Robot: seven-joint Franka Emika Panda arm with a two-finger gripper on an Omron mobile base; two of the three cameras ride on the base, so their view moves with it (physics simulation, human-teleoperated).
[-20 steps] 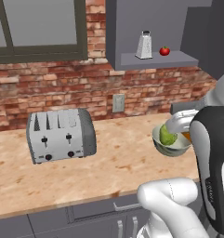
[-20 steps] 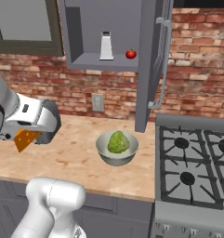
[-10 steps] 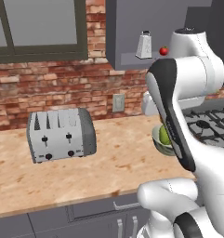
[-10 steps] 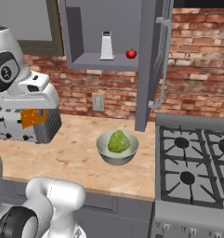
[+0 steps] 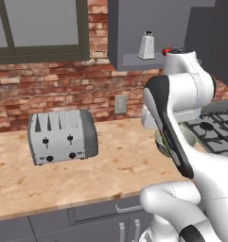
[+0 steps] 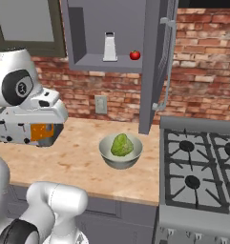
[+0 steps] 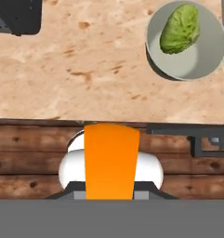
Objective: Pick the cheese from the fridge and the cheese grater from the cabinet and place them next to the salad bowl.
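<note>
Over the counter: claw (image 6: 41, 134) hangs above the wooden counter (image 5: 110, 165), pointing down, seen at 9 o'clock in the right base view.
Claw state: closed on the cheese (image 7: 110, 160), whose orange wedge sits between the fingers and rises from 6 o'clock of the hand view; it also shows as an orange patch (image 6: 41, 133) under the hand.
Salad bowl: pale round bowl (image 6: 120, 151) with green leaves stands on the counter, at 3 o'clock of the claw in the right base view and at 1 o'clock in the hand view (image 7: 187, 40); well apart from the cheese.
Grater: silver box grater (image 6: 109, 47) stands upright on the open shelf of the wall cabinet (image 6: 111, 31), at 12 o'clock of the bowl; also seen in the left base view (image 5: 145, 46).
Tomato: small red tomato (image 6: 134, 55) just at 3 o'clock of the grater on the same shelf, apart from it.
Toaster: silver four-slot toaster (image 5: 62, 136) on the counter against the brick wall (image 5: 63, 94), at 9 o'clock in the left base view.
Stove: gas burners (image 6: 197, 167) at 3 o'clock of the bowl.
</note>
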